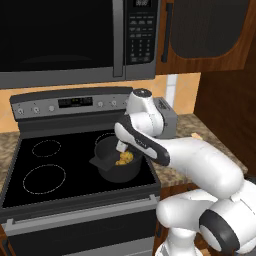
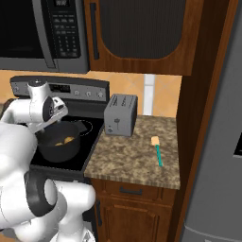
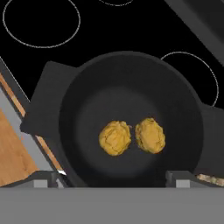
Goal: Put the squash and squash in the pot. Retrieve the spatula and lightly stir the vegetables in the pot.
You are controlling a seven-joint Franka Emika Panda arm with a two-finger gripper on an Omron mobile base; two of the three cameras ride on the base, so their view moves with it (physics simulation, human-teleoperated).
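A black glass-top stove [image 1: 50,165] sits under a microwave [image 1: 60,40], beside a speckled granite counter [image 2: 132,156], toaster [image 2: 120,115] and dark wood cabinets [image 2: 137,35].

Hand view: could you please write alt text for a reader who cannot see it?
Two yellow-orange squash pieces, one beside the other, lie on the bottom of a dark pot seen from above. The pot stands on a black stove with white burner rings, and a strip of wood shows at the left edge.

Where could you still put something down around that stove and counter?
Free: the granite counter between the toaster and the spatula, and the stove's left burners. Crowded: the pot holding both squash, with the gripper above.
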